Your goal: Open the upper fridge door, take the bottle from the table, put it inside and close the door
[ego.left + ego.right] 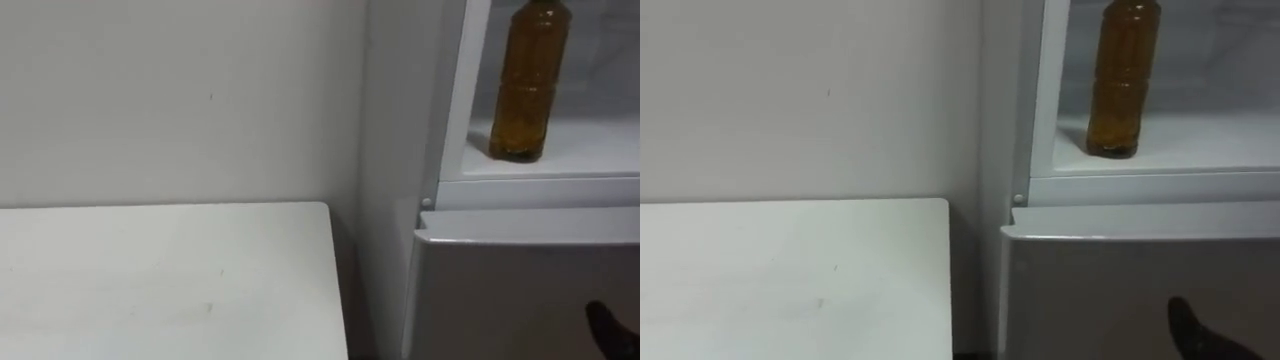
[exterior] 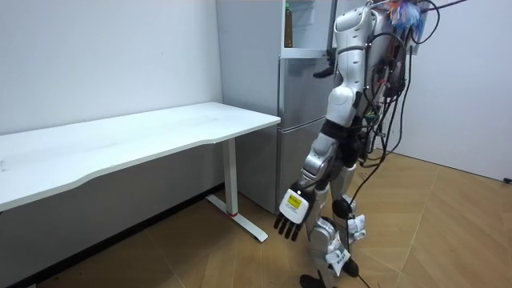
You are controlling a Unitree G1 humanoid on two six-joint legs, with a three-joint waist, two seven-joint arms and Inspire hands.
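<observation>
A dark part of the right hand [image 1: 1188,322] shows at the lower right of the eye views, in front of the fridge's closed lower door [image 1: 520,290]. So little of it is visible that I cannot tell whether it is spread or closed. In the room view this arm is raised toward the top of that door. The left hand [image 2: 291,213] hangs low at the robot's side, its fingers loosely spread and holding nothing.

Above the lower door, the upper fridge compartment is open. The bottle [image 1: 527,85], filled with amber liquid, stands upright on the white shelf [image 1: 590,150], near its left front corner and free of both hands. To the left of the fridge a white table [image 1: 160,280] stands against the pale wall [image 1: 180,100], and the robot stands at the fridge, just beside the table's end.
</observation>
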